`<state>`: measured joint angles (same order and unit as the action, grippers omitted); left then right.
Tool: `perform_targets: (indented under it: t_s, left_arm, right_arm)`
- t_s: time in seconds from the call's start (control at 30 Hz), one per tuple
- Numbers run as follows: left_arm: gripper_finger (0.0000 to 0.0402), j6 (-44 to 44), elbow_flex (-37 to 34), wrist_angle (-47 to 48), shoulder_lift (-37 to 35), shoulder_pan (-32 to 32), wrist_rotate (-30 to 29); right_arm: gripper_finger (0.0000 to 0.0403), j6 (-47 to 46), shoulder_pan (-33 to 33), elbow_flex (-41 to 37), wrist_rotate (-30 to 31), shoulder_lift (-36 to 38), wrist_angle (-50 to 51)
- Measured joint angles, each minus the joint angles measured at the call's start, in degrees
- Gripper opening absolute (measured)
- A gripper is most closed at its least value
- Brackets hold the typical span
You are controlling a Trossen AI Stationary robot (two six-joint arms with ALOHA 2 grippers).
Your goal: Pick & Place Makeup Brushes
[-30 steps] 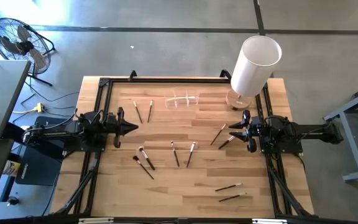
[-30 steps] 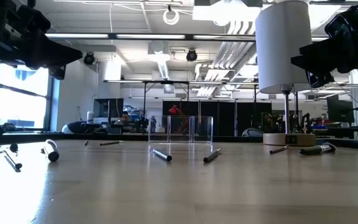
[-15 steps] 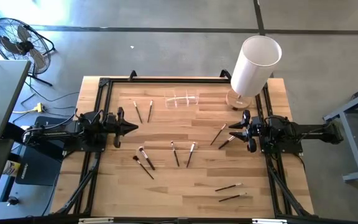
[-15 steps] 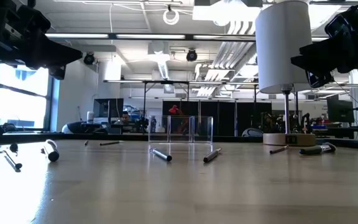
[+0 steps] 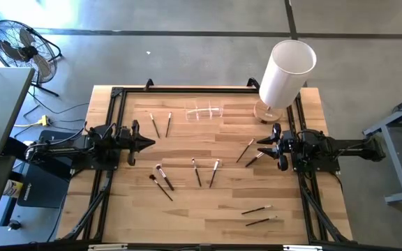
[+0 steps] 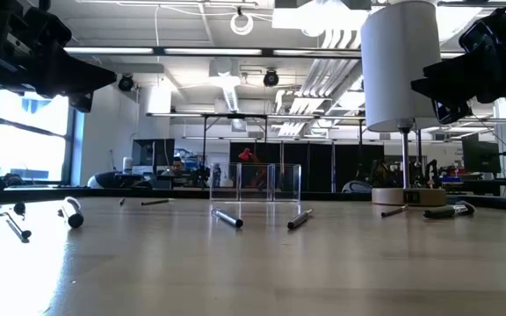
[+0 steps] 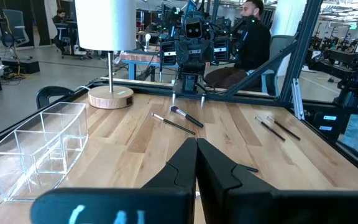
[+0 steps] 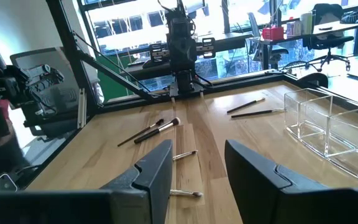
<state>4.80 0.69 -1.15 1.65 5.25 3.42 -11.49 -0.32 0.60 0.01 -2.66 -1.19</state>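
Observation:
Several makeup brushes lie flat and scattered on the wooden table: a pair at the far left (image 5: pixel 160 125), a pair at the near left (image 5: pixel 162 180), two in the middle (image 5: pixel 205 173), a pair (image 5: pixel 250 154) just in front of my right gripper, and two at the near right (image 5: pixel 258 215). My left gripper (image 5: pixel 149 143) hovers shut above the table's left side, pointing level toward the middle (image 7: pixel 196 147). My right gripper (image 5: pixel 260 146) hovers open at the right side, facing it (image 8: pixel 197 157), with nothing between its fingers.
A small clear holder (image 5: pixel 205 111) with compartments stands at the far middle of the table. A big white cylinder (image 5: pixel 285 72) on a round wooden base (image 5: pixel 266 111) stands at the far right corner. A person (image 7: pixel 252 38) sits beyond the table's right edge. A fan (image 5: pixel 21 46) stands on the floor.

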Motion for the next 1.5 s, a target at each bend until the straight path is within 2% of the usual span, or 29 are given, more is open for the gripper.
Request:
perform_targets:
  t_s: [0.63,0.73,0.9,1.07,1.23,1.37,1.5]
  left_arm:
    - [0.0002,0.02,0.0,0.0,-0.01,-0.02,0.02]
    - [0.0002,-0.19,0.0,-0.72,0.0,-0.02,1.53]
    - [0.0001,0.67,2.66,1.67,2.1,-0.02,1.53]
    - [0.0001,1.45,9.42,0.56,7.92,-0.02,-4.68]
    - [0.0,4.38,18.44,3.56,19.1,-0.02,-14.1]
    - [0.0,10.07,26.56,10.33,29.47,-0.02,-24.22]
    - [0.0,10.87,33.02,13.1,39.88,0.01,-35.79]
  right_arm:
    - [0.0142,0.0,0.01,0.0,-0.01,0.0,0.0]
    - [0.0142,0.0,0.0,0.0,0.01,0.02,0.0]
    - [0.0142,0.0,-0.01,0.0,0.01,0.02,0.0]
    - [0.0142,0.0,0.0,0.0,-0.02,0.0,0.0]
    - [0.0142,0.0,-0.02,0.0,0.01,0.02,0.0]
    - [0.0142,0.0,-0.02,0.0,0.01,0.01,0.0]
    - [0.0142,0.0,-0.01,0.0,-0.01,0.0,-0.01]
